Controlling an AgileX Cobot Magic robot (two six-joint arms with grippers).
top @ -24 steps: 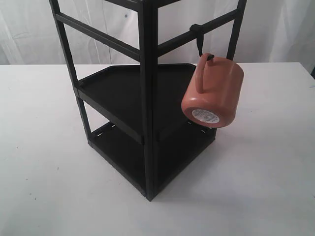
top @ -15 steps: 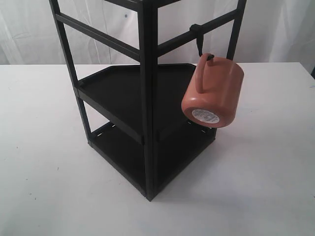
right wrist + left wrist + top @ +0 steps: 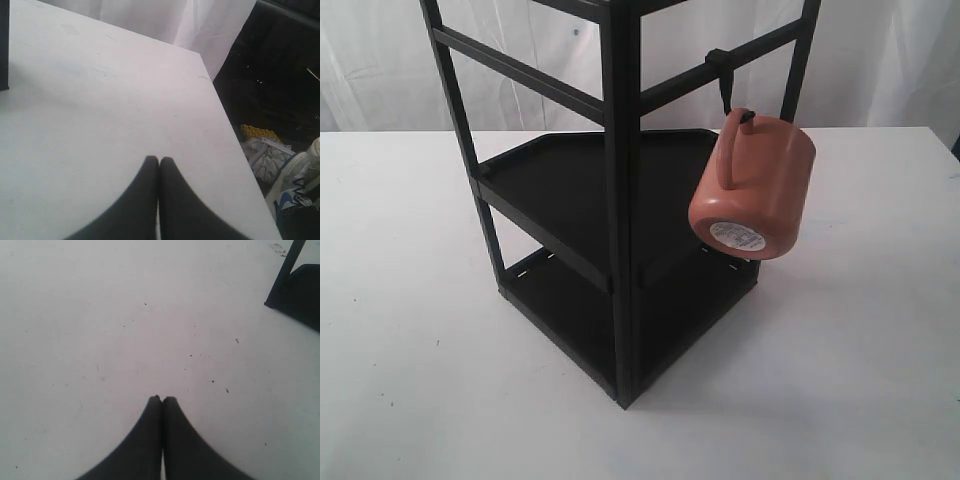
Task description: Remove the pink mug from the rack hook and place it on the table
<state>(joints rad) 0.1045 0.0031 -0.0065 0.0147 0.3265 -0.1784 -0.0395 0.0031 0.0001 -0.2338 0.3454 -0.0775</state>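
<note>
Pink mug (image 3: pixel 752 185): hung unmoved on hook (image 3: pixel 724 85), left claw (image 3: pixel 162 398) and right claw (image 3: pixel 159 159) pinched closed above worktop (image 3: pixel 410 300), lift unstarted.

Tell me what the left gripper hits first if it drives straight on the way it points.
Most likely the bare table: the left gripper, jaws shut, points at open tabletop. The rack stands off to one side of that line. Depth is hard to judge here.
</note>
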